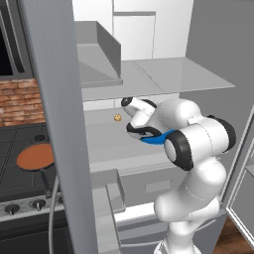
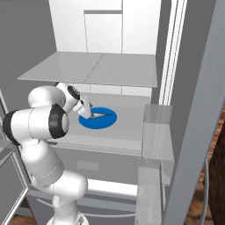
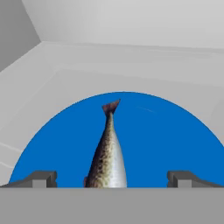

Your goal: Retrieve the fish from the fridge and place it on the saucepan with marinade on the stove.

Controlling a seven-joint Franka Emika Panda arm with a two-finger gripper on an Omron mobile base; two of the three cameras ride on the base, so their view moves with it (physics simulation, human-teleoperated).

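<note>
With the fridge (image 2: 132,26) doors swung wide, the arm's reaching in over the mid shelf (image 2: 127,127) & the gripper (image 3: 112,177) hangs just above the fish (image 3: 107,153), jaws spread as wide as they go, nothing in them yet. Fish lies on the blue plate (image 2: 107,121), roughly mid-plate, tail pointing toward the shelf's right side; plate sits near the shelf's middle, closer to the front edge. A tiny yellow lump (image 1: 118,117) sits well apart, toward the shelf's back left. Saucepan (image 1: 34,158) w/ marinade (image 1: 34,155) waits on the stove (image 1: 20,183), left of the fridge.

Risks, as I'd judge: the fish is slim & prob. slippery, so if the fingers close off-centre it could squirt out or pivot. Coming down too hard might shove the plate. On the way out, the open left door edge looks close to the path to the stove.
</note>
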